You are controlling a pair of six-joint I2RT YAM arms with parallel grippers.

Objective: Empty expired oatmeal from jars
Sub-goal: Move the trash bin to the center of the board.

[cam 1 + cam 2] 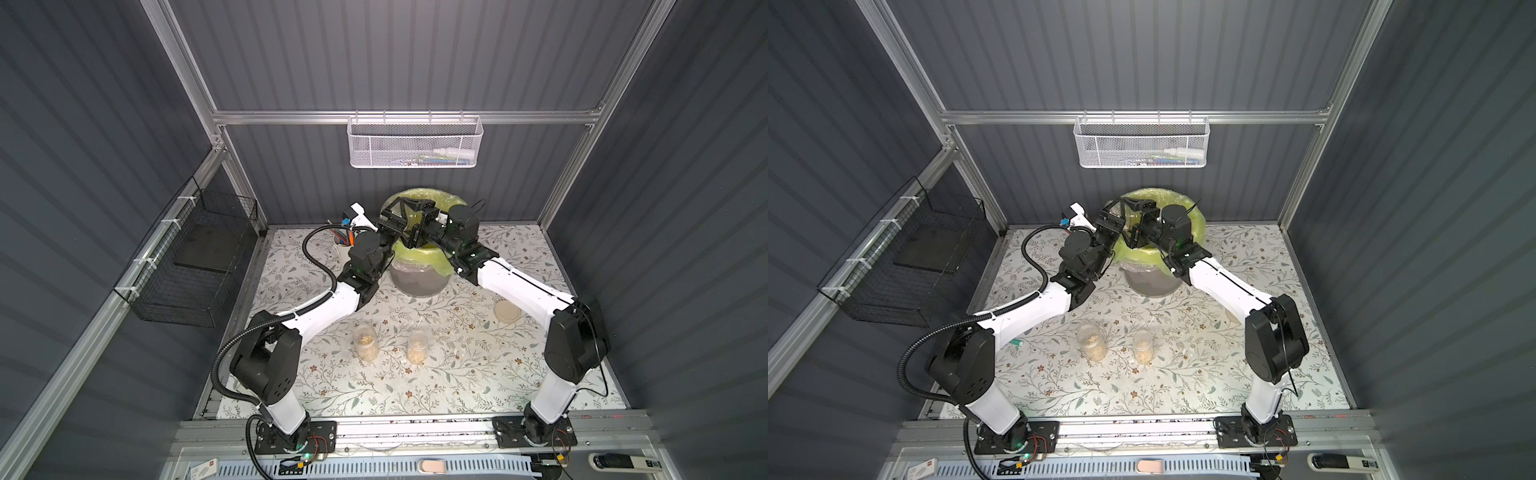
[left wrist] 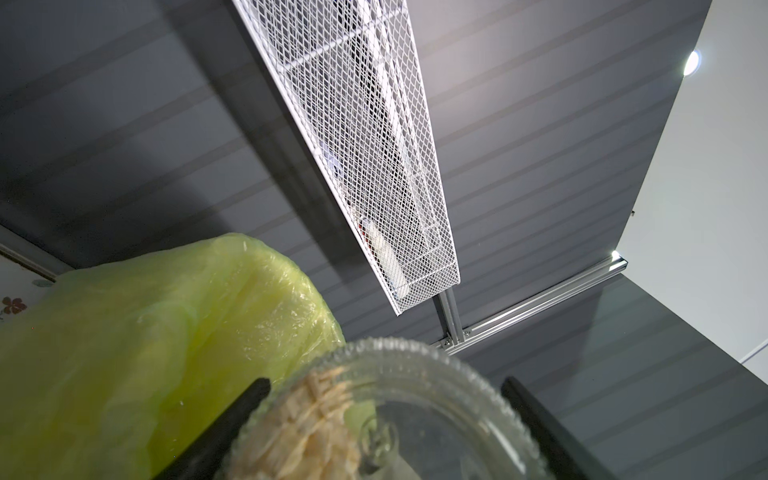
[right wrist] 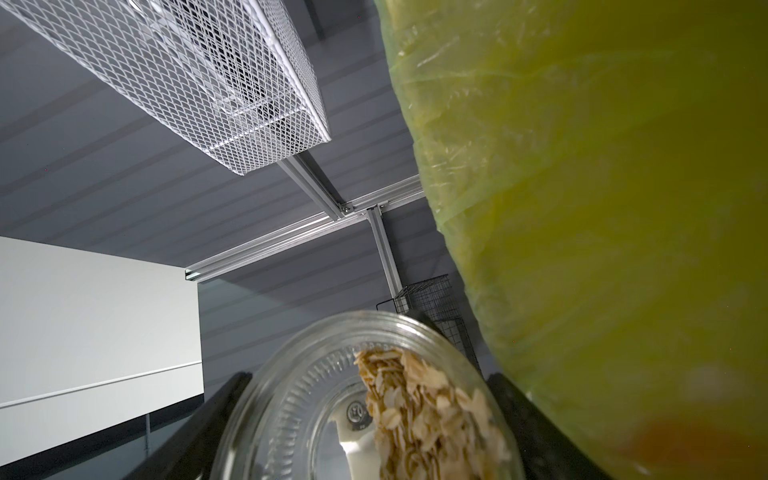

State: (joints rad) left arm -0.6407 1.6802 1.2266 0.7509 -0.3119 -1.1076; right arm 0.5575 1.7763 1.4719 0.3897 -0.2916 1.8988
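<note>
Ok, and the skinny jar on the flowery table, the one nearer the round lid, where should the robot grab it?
Probably around its round glass wall, about halfway up, coming in level from the robot's side. The skinny jar stands upright with oatmeal in the bottom, so a side grip keeps it steady for tipping. The other jar stands apart, leaving room on both sides.
</note>
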